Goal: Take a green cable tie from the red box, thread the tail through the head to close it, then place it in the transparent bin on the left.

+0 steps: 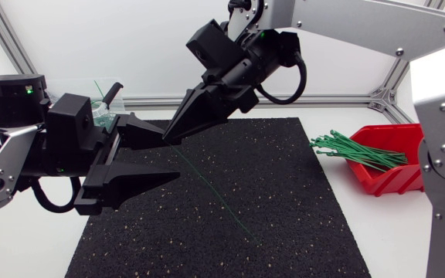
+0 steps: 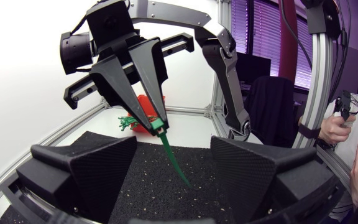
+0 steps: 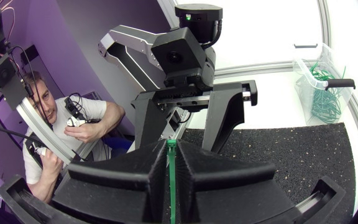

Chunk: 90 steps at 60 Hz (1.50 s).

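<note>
Right tool [image 1: 170,137] is pinching the green cable tie [image 1: 207,189] up near its head, both fingers pressed on the strip. The right wrist view is showing it clamped between the closed wedges. The tail is hanging free, slanting down over the black mat [image 1: 284,216]; can't tell if the tip is touching it. Left tool [image 1: 167,158] is standing wide open just beside the right tool's tips, gripping nothing, with the tie ahead of its fingers and untouched. The tie is not looped yet. The red box [image 1: 388,174] is sitting at the mat's right side on the tabletop [image 1: 392,239], spare ties [image 1: 354,150] sticking out of it. The clear bin [image 1: 103,116] is behind the left arm, well apart from the tie.

Risks, judging from here:
- The tail is thin and springy, so the left tool closing on it could be missing it or flicking it sideways out of reach.
- The right tool's wedges are covering much of the head, so the slot could be blocked or facing the wrong way, and the tail would be sliding past instead of threading.
- The two tools are working very close together, so fingers could be bumping and knocking the tie loose.
- The pinch is covering only a narrow strip, so a pull on the tail could be twisting or dragging the tie out onto the mat.
- The bin is tucked behind the left arm, making an awkward drop later.
</note>
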Each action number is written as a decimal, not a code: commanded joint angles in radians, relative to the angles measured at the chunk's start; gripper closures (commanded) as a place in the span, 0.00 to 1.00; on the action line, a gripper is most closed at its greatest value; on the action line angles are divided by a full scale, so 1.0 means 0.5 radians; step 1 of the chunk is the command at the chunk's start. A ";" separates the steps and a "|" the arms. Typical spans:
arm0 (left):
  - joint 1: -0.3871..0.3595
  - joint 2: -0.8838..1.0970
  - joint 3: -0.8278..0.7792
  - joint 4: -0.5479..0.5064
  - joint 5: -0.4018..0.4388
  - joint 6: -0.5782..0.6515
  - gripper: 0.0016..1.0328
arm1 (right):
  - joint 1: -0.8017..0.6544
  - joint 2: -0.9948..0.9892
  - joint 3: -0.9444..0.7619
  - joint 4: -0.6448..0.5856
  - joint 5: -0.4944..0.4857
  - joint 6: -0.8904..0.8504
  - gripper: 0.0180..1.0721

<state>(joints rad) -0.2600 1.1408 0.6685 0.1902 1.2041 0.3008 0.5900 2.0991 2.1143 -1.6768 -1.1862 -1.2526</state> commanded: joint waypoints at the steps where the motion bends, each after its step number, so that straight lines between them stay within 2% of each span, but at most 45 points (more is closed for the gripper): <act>1: -0.026 0.038 0.031 0.052 0.034 -0.068 0.26 | 0.004 -0.075 -0.069 -0.288 -0.030 -0.072 0.95; 10: -0.032 0.068 0.019 0.095 0.046 -0.080 0.43 | 0.001 -0.118 -0.108 -0.288 -0.033 -0.100 0.95; 20: -0.032 0.081 0.016 0.141 0.052 -0.117 0.47 | 0.010 -0.124 -0.127 -0.288 -0.039 -0.115 0.95; 27: -0.032 0.081 0.007 0.206 0.065 -0.169 0.59 | 0.017 -0.118 -0.145 -0.288 -0.048 -0.136 0.95; 43: -0.048 0.022 -0.058 0.282 0.120 -0.194 0.59 | 0.014 -0.151 -0.203 -0.303 -0.060 -0.176 0.95; 51: -0.075 0.007 -0.076 0.301 0.126 -0.194 0.72 | 0.014 -0.179 -0.234 -0.307 -0.060 -0.189 0.95; 61: -0.088 -0.005 -0.085 0.304 0.126 -0.194 0.73 | 0.020 -0.228 -0.289 -0.307 -0.067 -0.210 0.95; 65: -0.094 -0.008 -0.088 0.304 0.126 -0.194 0.78 | 0.017 -0.237 -0.305 -0.307 -0.067 -0.219 0.95; 73: -0.112 -0.017 -0.095 0.304 0.132 -0.194 0.78 | 0.010 -0.253 -0.338 -0.303 -0.070 -0.238 0.95; 80: -0.127 -0.030 -0.104 0.307 0.135 -0.194 0.88 | 0.017 -0.262 -0.354 -0.303 -0.079 -0.247 0.95; 90: -0.140 -0.048 -0.116 0.304 0.147 -0.194 0.89 | 0.017 -0.262 -0.357 -0.294 -0.085 -0.250 0.95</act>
<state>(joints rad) -0.3176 1.1358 0.6399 0.3313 1.2533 0.2161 0.5934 1.9892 1.9614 -1.6791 -1.2163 -1.3472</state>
